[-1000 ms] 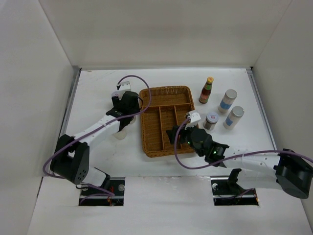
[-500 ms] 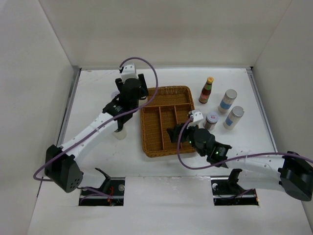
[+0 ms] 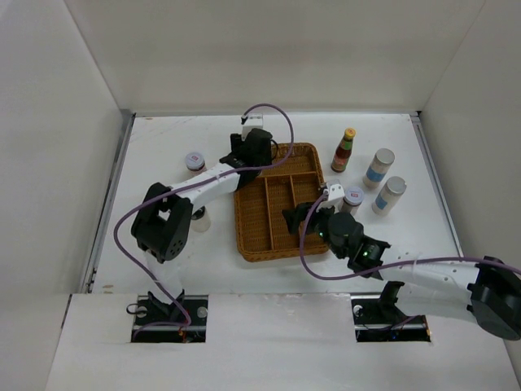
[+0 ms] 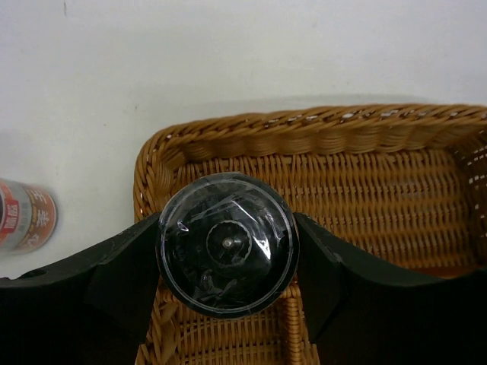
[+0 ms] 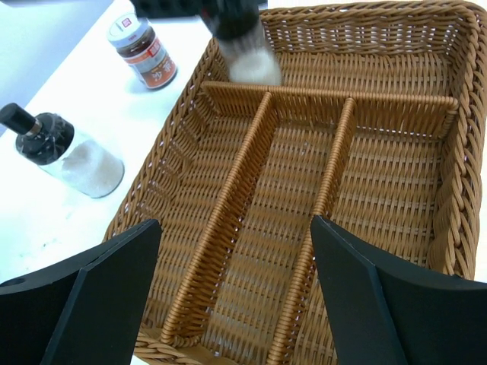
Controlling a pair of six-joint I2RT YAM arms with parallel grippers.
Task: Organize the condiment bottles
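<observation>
My left gripper [image 3: 251,155] is shut on a bottle with a black top under a clear cover [image 4: 227,251] and holds it over the back left corner of the wicker tray [image 3: 269,256]. This bottle shows blurred in the right wrist view [image 5: 247,57]. My right gripper [image 3: 298,220] is open and empty over the tray's front compartments [image 5: 236,296]. A red-white-lidded jar [image 3: 194,161] and a clear black-capped bottle [image 3: 199,218] stand left of the tray. A slim red yellow-capped bottle [image 3: 345,151], two tall white bottles [image 3: 379,167] [image 3: 390,195] and a grey-capped shaker [image 3: 352,198] stand right of it.
The tray has one wide back compartment and three long front ones, all without bottles [image 5: 456,152]. White walls close the table on the left, back and right. The jar [image 5: 141,49] and the black-capped bottle [image 5: 46,141] also show in the right wrist view.
My left gripper has moved right with its bottle, from left of the tray to over its back left corner, uncovering the jar. My right gripper has shifted slightly right.
</observation>
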